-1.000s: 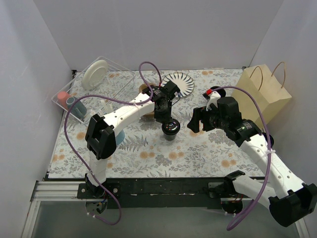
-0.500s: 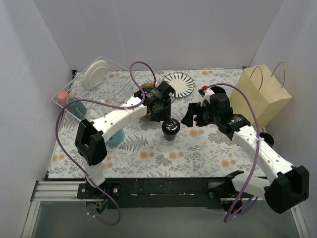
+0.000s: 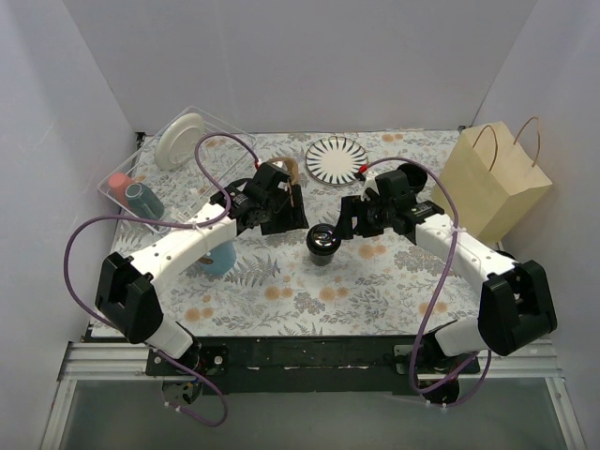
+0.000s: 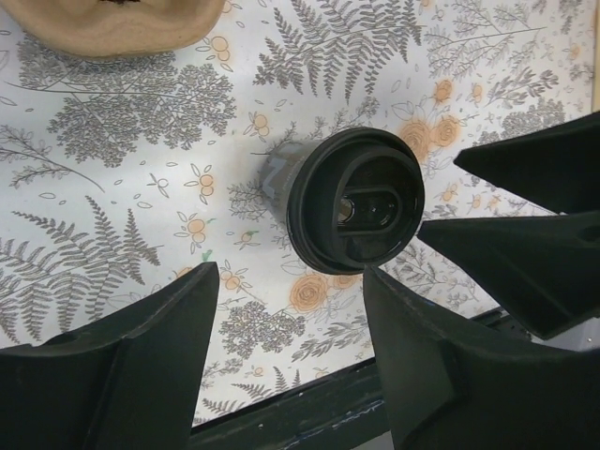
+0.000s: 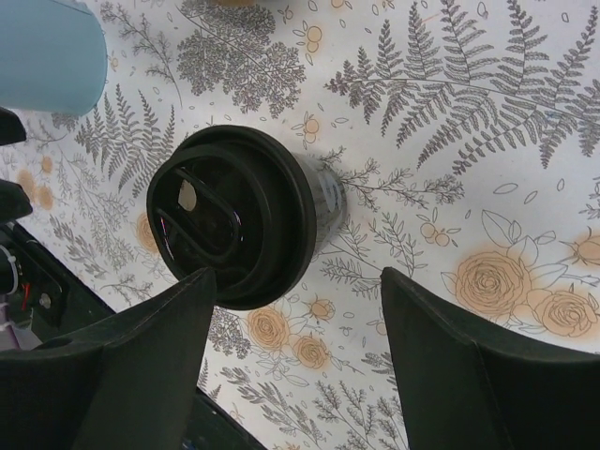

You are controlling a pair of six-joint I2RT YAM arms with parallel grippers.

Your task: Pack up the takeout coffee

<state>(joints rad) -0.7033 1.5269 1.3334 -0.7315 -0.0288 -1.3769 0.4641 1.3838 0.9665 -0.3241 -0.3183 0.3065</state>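
Observation:
One takeout coffee cup [image 3: 322, 242], small and dark with a round black lid, stands upright on the floral mat. It also shows in the left wrist view [image 4: 356, 211] and the right wrist view [image 5: 234, 216]. No second coffee cup shows. My left gripper [image 3: 286, 214] is open and empty, left of and behind the cup, not touching it; its jaws [image 4: 291, 281] stand wide apart. My right gripper [image 3: 350, 221] is open and empty just right of the cup; in its wrist view [image 5: 295, 281] the cup sits near the left finger, apart from it.
The brown cardboard carrier [image 3: 286, 172] lies behind the left wrist, partly hidden. A light-blue cup [image 3: 217, 258] stands under the left arm. A striped plate [image 3: 337, 159] is at the back, a paper bag [image 3: 492, 178] at the right, and a clear dish rack [image 3: 141, 183] at the left.
The left gripper has drawn back to the left, away from the cup. The right gripper has moved left and closer to the cup. The cup has not moved.

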